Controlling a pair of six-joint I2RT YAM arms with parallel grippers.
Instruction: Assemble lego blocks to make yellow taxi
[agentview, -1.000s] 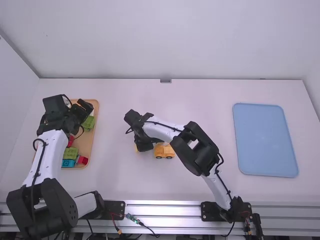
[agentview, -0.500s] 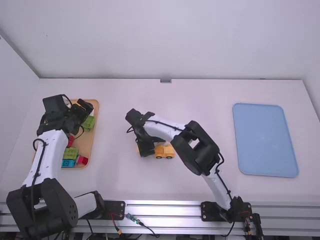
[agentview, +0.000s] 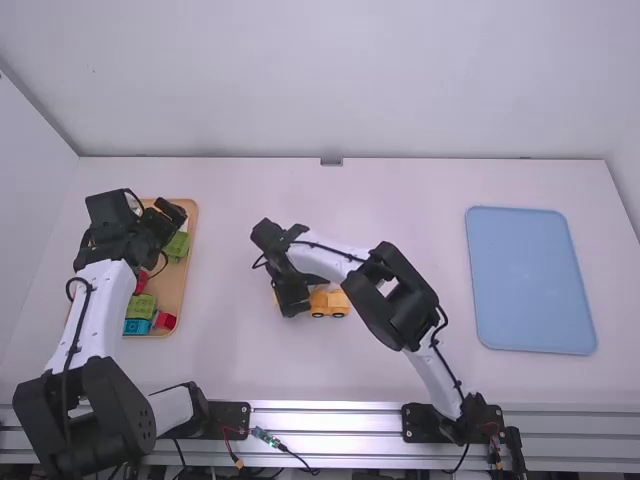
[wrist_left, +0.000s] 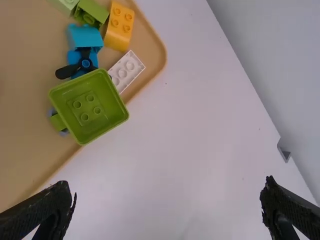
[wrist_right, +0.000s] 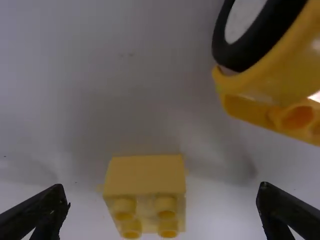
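In the high view my right gripper (agentview: 292, 302) is low over the table, close to the left end of the yellow car base (agentview: 331, 303). The right wrist view has that gripper (wrist_right: 162, 198) open, a small yellow brick (wrist_right: 145, 176) lying with its studs sideways between the spread fingers, with space on both sides. Part of the yellow car base (wrist_right: 280, 75) and a black wheel are beside it. My left gripper (agentview: 172, 213) is above the brick tray at the left; in the left wrist view it (wrist_left: 166, 200) stands open and holds nothing.
The tan tray (agentview: 192, 240) contains green, blue, red and other bricks, including an orange-yellow one (wrist_left: 119, 26) and a green box-shaped piece (wrist_left: 90, 106). A blue tray (agentview: 530, 280) lies at the right side of the table (agentview: 400, 200).
My right gripper has shifted slightly to the right and toward the camera, mostly in the first half second. The left arm and the car base have kept still.
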